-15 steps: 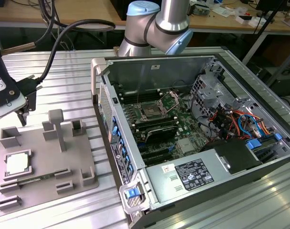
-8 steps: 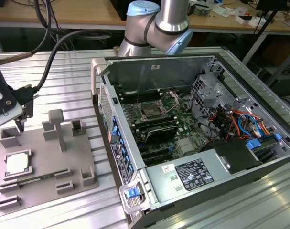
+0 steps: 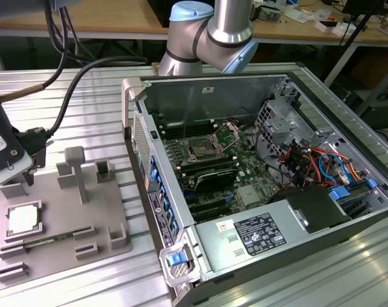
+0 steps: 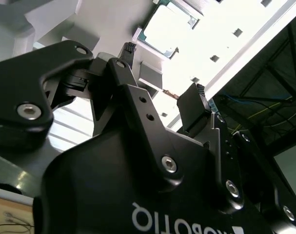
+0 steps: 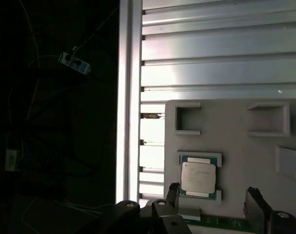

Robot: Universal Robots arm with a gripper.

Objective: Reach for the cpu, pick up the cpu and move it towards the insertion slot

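The cpu point(image 3: 24, 219), a pale silvery square chip, lies flat in a raised frame on the grey tray point(image 3: 59, 204) at the exterior view's left. My gripper point(image 3: 18, 171) hangs just above and behind it, apart from it. Both wrist views show the gripper open: in the second wrist view the cpu point(image 4: 169, 27) sits beyond the gripper point(image 4: 165, 70), and in the first wrist view the cpu point(image 5: 198, 177) lies ahead of the gripper point(image 5: 213, 195), toward one finger. Nothing is between the fingers. The insertion slot point(image 3: 203, 150), a dark socket with a shiny frame, sits on the motherboard inside the open computer case.
The open computer case point(image 3: 264, 192) fills the exterior view's right, with its metal side wall point(image 3: 152, 173) standing between tray and socket. Long memory slots point(image 3: 209, 169), cables point(image 3: 309, 163) and a power supply point(image 3: 251, 233) lie inside. Upright tray blocks point(image 3: 75, 169) stand beside my gripper. The arm's base point(image 3: 200, 38) is behind the case.
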